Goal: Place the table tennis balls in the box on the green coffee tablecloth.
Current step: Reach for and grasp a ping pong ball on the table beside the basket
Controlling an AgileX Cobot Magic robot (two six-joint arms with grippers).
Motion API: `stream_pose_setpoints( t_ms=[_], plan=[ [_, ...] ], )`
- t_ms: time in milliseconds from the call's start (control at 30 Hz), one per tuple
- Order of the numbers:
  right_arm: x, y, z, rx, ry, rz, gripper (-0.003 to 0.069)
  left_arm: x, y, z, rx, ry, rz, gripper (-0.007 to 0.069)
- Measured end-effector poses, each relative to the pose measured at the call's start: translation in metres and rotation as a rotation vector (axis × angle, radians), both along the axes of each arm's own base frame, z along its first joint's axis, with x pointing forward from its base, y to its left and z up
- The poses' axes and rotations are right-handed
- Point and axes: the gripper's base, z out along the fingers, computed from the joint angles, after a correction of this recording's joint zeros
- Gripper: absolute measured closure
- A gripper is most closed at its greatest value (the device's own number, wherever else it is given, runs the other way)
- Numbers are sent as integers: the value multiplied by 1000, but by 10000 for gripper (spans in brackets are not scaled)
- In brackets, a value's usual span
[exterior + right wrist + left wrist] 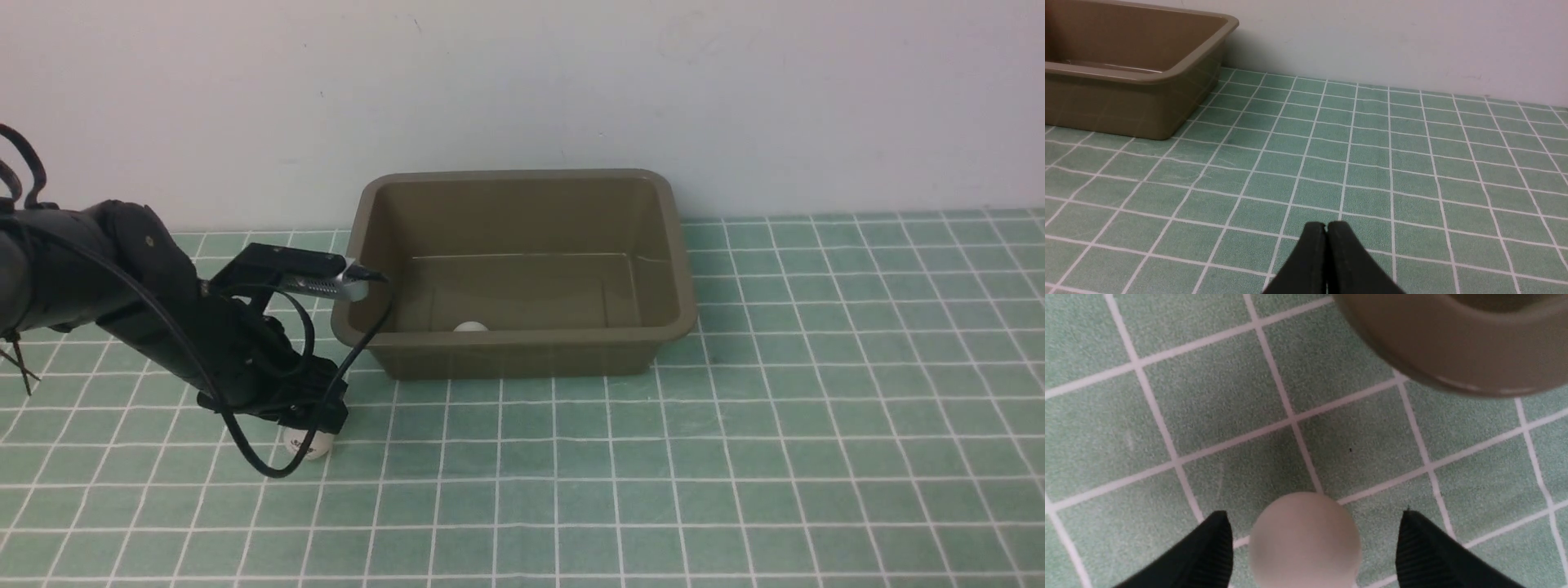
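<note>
A: Status, left to right?

B: Left gripper (1312, 517) is low over the tablecloth (735, 457), jaws spread. Its fingers (1208, 559) sit one each side of the loose ball (1304, 543). The wrist view shows a gap on both sides, so no contact yet.

A: Where's that ball exactly?

B: On the cloth, near and left of the box (522, 341), just off its near-left corner.

A: The other one?

B: The second ball (470, 327) is inside the box, against the near wall. Only its top shows over the rim.

A: Right side?

B: Right gripper (1325, 230) is pressed together with nothing in it, over cloth to the right of the box. It's out of the front view.

A: How will the ball handle?

B: My read: very light, with a hollow stiff shell, smooth and round. It will roll at a nudge and squirt out if the pads close off-centre.

A: Where to grab it?

B: Across the widest part, pads directly opposite each other and centred on it. Squeeze lightly, since too much could dent the shell.

A: Risks on the drop?

B: It needs lifting clear of the flared rim at that corner. I'd release low inside; it's bouncy, and the walls are smooth and sloped.
</note>
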Motion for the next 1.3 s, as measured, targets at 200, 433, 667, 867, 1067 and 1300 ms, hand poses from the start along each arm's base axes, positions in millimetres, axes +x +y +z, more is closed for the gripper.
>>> stream_pose_setpoints(
  t_ms=[200,433,667,867,1067,1300],
  plan=[
    [0,0,0,0,0,0,676,3,0,-15,8,21,-4,142],
    [0,0,0,0,0,0,676,5,0,-24,11,40,-8,181],
    [0,0,0,0,0,0,676,6,0,-24,15,26,-5,272],
    [0,0,0,0,0,0,676,6,-2,-21,4,55,-27,272],
    [0,0,0,0,0,0,676,6,-4,1,4,149,-126,272],
    [0,0,0,0,0,0,676,7,-7,67,-11,220,-219,272]
  ],
)
